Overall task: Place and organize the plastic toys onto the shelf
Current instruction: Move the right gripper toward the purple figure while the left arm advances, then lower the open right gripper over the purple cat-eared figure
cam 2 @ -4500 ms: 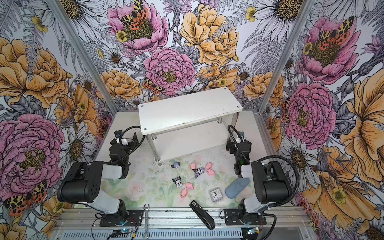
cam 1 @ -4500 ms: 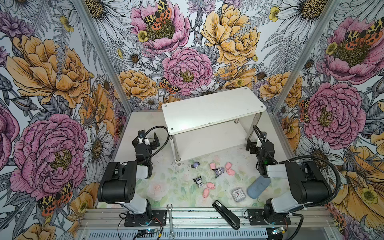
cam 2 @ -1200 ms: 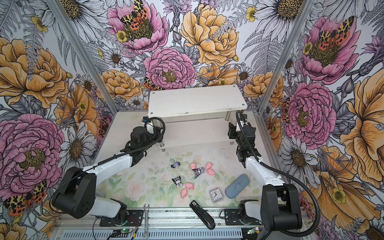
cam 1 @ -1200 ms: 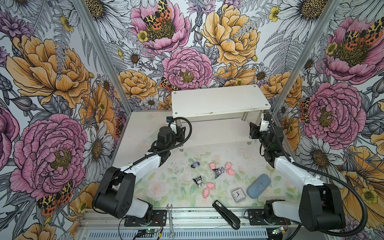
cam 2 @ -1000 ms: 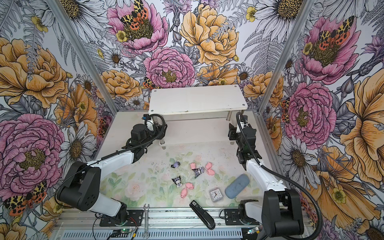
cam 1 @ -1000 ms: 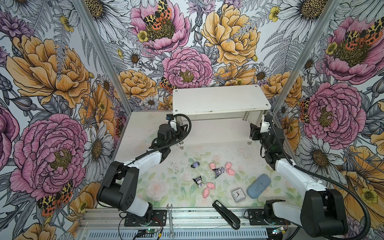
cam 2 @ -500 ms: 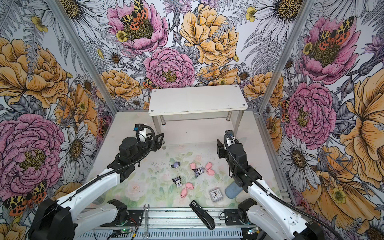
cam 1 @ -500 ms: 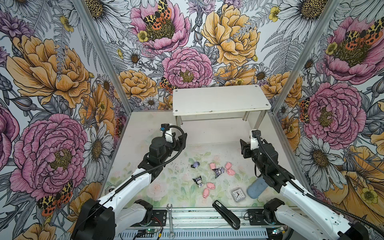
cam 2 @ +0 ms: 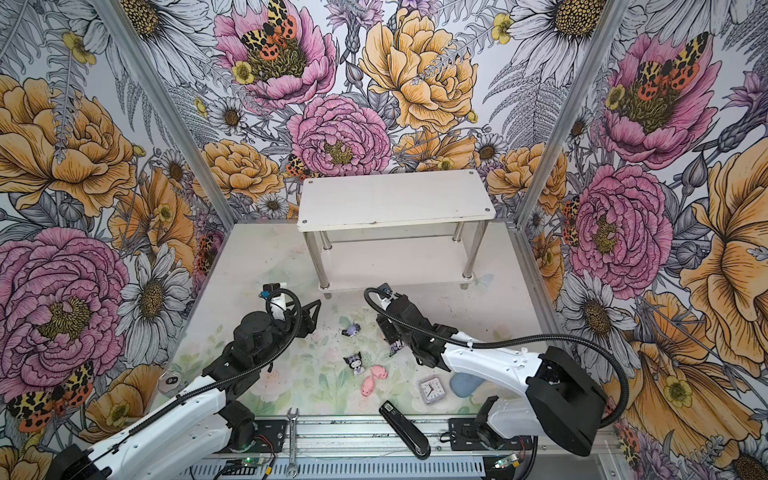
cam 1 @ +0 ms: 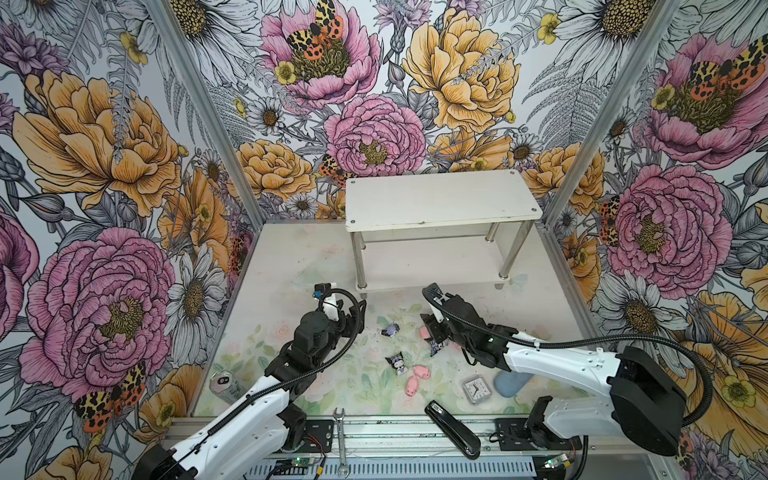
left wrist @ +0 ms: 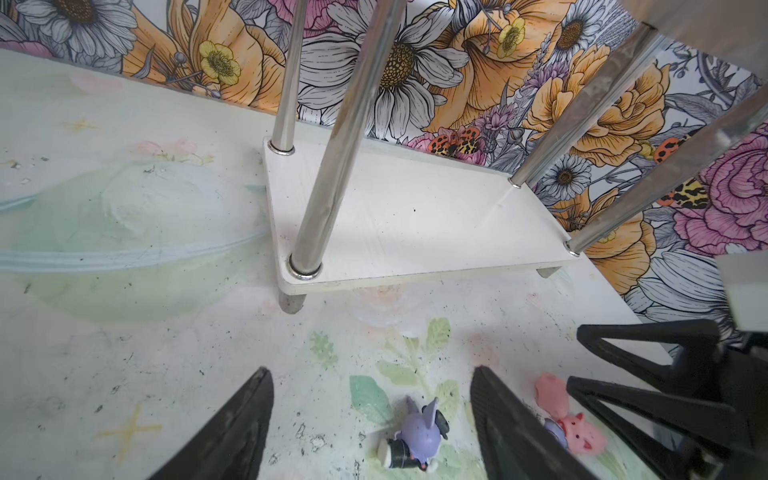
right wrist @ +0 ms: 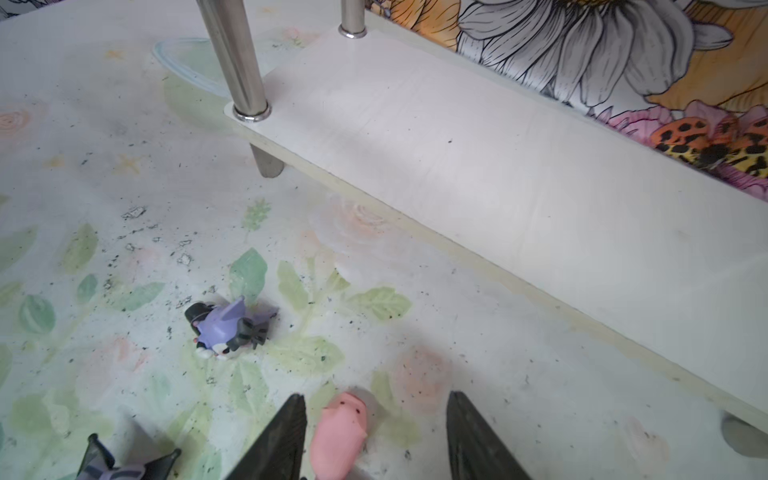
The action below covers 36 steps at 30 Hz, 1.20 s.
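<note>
Between the spread jaws of the right gripper lies a pink pig, close beside one finger but not yet pinched, flat on the table. The left gripper is likewise released and holds nothing. It hangs well above the table, to the left of a purple figurine that lies tipped over there.

Around them, in a top view, the other toys lie scattered near one another: a dark figurine, two pigs just beside it, and a further figurine half hidden by the right arm. More may lie under that arm; I cannot tell.

Beyond the toys stands the shelf, against the back wall. Its top tier is bare in both top views, and the wrist views show the lower tier bare too.

So the task looks barely begun: no toy is on the shelf and every one in view has yet to be lifted and set in order there. The clock and stapler near the front edge are not part of it.
</note>
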Tool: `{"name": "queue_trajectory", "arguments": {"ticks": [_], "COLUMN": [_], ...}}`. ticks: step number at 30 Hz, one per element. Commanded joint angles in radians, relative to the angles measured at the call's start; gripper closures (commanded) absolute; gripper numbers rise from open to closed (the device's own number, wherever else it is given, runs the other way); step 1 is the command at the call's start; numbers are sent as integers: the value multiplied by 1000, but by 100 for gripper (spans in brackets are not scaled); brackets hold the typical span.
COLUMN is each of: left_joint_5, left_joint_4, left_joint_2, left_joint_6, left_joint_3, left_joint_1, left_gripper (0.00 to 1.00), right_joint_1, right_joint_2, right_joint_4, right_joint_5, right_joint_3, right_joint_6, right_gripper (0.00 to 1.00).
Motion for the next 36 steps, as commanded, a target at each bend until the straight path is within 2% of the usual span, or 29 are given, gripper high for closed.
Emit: {"name": "queue_trajectory", "arguments": {"ticks": [1,5,10,14,20,28,36], "left_joint_5": [-40,-27,-12,14,111,160,162], "left_joint_4": [-20,-38,-1,67,155,207,218], "left_joint_2": [-8,7,25,81,198,285,292], "left_joint_6": [-30,-23,-17,-31,-56,-58,-54], "left_joint_3": [-20,-20,-35,-52,-47,-23,-19], "left_joint_1": [-5,-4,5,23,69,93,107], "left_gripper": [23,22,20,22,26,27,26], "right_joint_1": [4,4,-1,-18,-41,-47,-39], "right_joint_2": [79,171,228,269,360,451,495], "right_joint_4": [109,131,171,218,304,325,359], "right_joint_5": [-133,-246,-301,-343,-432,-472,-518], "right_joint_3": [64,98,104,106,135,172,181], "right_joint_6": [53,90,136,175,244,274,309], "right_gripper": [44,45,45,44,44,44,46]}}
